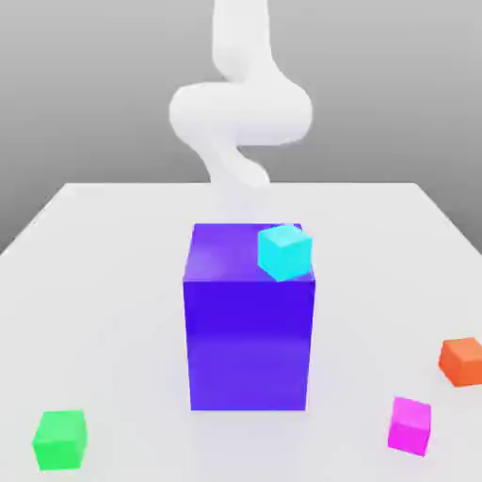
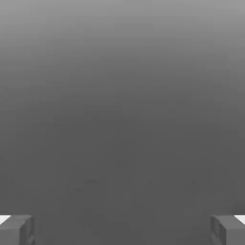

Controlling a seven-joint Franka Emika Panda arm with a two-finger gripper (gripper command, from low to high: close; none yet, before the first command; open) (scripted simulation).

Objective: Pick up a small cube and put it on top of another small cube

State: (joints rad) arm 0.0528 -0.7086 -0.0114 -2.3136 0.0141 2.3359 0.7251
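Cubes sit scattered on the white counter [image 1: 113, 282]: green cube [image 1: 60, 439] near the front on the exterior view's left, magenta cube [image 1: 410, 424] and orange cube [image 1: 461, 361] toward the front on the exterior view's right. Cyan cube [image 1: 284, 250] rests on the top front corner of the big blue block [image 1: 249, 329], on that view's right side, slightly rotated. Hand [image 2: 122, 229] has its two fingers spread wide with nothing between them, in hand view just plain grey beyond the fingertips [image 2: 16, 229]. Arm [image 1: 240, 108] rises behind the blue block, well apart from every small cube. Key relation: all small cubes lie forward of and below the arm; cyan is the closest, the counter cubes lie farther front. Likely step: pick a cube, reach forward and down. Stacking not started.
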